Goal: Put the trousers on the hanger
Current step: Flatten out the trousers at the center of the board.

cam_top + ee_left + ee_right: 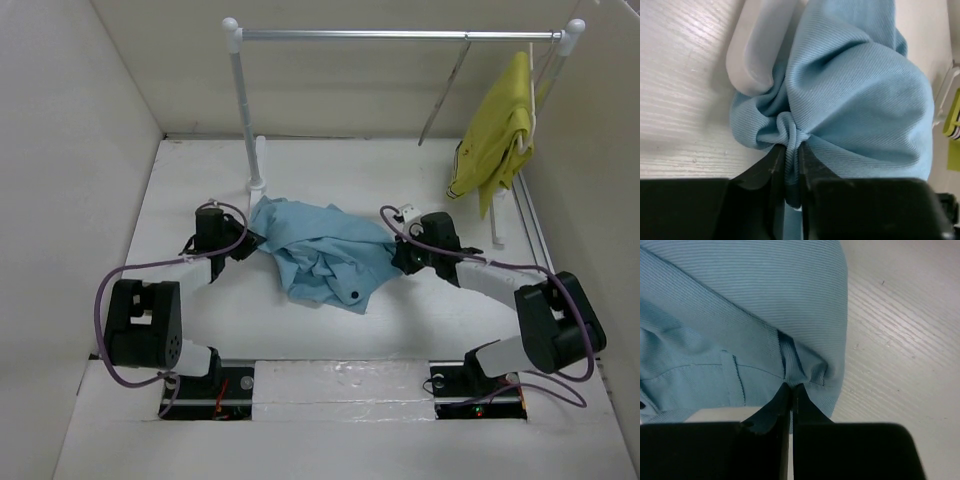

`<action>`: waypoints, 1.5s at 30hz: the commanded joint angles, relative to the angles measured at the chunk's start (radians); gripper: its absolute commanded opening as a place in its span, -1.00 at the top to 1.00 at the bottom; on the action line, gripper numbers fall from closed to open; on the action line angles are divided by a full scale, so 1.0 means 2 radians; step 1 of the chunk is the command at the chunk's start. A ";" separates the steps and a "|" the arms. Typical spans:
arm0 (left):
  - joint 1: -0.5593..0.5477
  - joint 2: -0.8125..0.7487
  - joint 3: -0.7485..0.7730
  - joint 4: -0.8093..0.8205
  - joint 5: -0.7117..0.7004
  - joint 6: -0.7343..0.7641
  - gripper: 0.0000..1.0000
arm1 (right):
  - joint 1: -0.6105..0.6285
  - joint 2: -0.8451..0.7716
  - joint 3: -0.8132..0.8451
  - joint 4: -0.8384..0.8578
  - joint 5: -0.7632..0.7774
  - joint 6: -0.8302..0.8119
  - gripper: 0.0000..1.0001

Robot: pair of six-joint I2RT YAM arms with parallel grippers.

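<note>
The light blue trousers (pixel 320 250) lie crumpled on the white table, with a small dark button (pixel 352 294) near their front edge. My left gripper (pixel 248 240) is shut on a bunched fold at their left end; the left wrist view shows the cloth (pixel 855 90) pinched between the black fingers (pixel 792 150). My right gripper (pixel 398 258) is shut on their right end; the right wrist view shows it (pixel 791 388) pinching the cloth (pixel 740 300) beside a belt loop. The thin grey wire hanger (pixel 445 90) hangs from the rail, seen edge-on.
A white clothes rack with a metal rail (pixel 400 35) stands at the back; its left foot (pixel 757 45) touches the trousers. A yellow-green garment (pixel 500 130) hangs on a whitish hanger at the rail's right end. White walls enclose the table on three sides.
</note>
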 commanded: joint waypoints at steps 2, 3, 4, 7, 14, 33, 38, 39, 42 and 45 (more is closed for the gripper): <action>-0.003 -0.022 0.027 -0.006 -0.009 0.004 1.00 | 0.006 -0.020 0.005 0.031 -0.025 0.004 1.00; 0.002 -0.038 0.046 -0.027 -0.024 0.009 1.00 | 0.012 -0.044 0.007 0.017 -0.006 0.000 1.00; 0.002 -0.057 0.056 -0.045 -0.038 0.028 1.00 | 0.020 -0.067 0.017 -0.031 0.003 -0.004 1.00; 0.008 -0.140 0.115 -0.153 -0.101 0.058 1.00 | 0.068 -0.184 0.052 -0.153 0.056 -0.020 1.00; 0.014 -0.299 0.336 -0.368 -0.288 0.149 1.00 | 0.175 -0.352 0.346 -0.460 0.138 -0.012 1.00; -0.014 -0.121 0.428 -0.321 -0.230 0.259 1.00 | 0.063 -0.179 0.477 -0.427 0.236 -0.057 1.00; -0.014 0.050 0.411 -0.308 -0.219 0.238 0.07 | -0.057 -0.149 0.318 -0.332 0.210 -0.034 1.00; -0.014 0.060 0.417 -0.317 -0.212 0.234 -0.02 | -0.085 -0.130 0.310 -0.307 0.200 -0.030 1.00; -0.035 0.041 0.402 -0.294 -0.195 0.233 -0.41 | -0.093 -0.100 0.297 -0.267 0.182 -0.022 -0.19; -0.074 0.014 0.399 -0.310 -0.226 0.242 -0.44 | -0.067 -0.082 0.314 -0.309 0.182 -0.030 -0.41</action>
